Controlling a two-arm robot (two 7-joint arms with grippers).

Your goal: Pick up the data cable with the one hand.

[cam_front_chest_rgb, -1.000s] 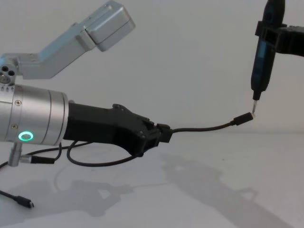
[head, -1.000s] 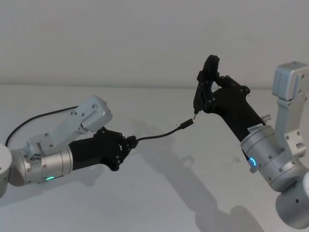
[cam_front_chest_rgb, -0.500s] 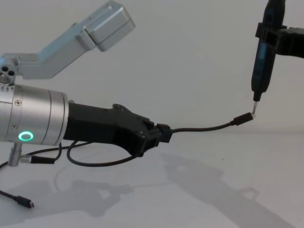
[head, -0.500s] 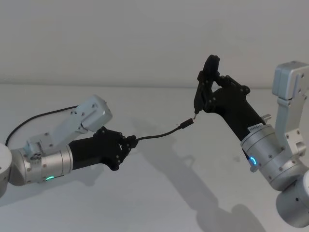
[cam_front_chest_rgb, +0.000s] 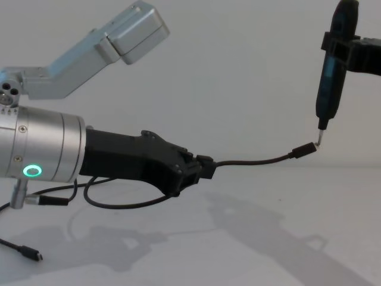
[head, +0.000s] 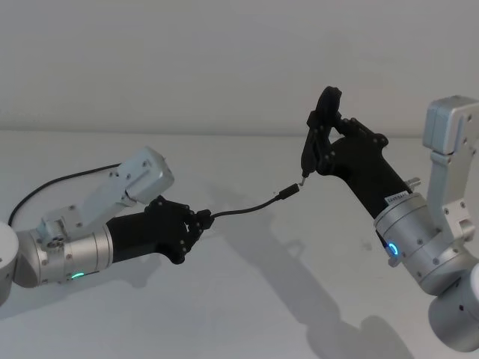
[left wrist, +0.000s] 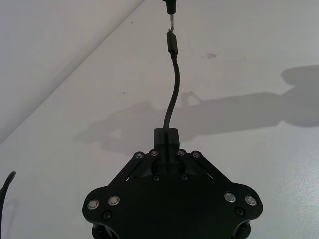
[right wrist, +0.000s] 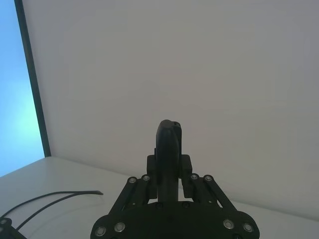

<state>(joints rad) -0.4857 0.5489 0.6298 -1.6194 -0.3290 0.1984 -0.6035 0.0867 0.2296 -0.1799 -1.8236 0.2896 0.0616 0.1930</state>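
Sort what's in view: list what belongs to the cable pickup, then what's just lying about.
Belongs to the job:
- data cable, held up off the table
- left end effector, shut on the cable
- right end effector, holding the pen-like tool whose tip meets the cable's plug

Just lying about:
- second plug on the table, lower left in the chest view

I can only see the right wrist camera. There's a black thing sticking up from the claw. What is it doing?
Observer: It's a pen-like tool held upright by the right gripper, and its metal tip meets the plug of the data cable.
Operator: Who holds the cable?
Observer: The left gripper is shut on it, a little way back from the plug.
Operator: Is the cable lying on the table?
Observer: Not that end. In the chest view it arches through the air above the table, while the rest loops down behind the left gripper.
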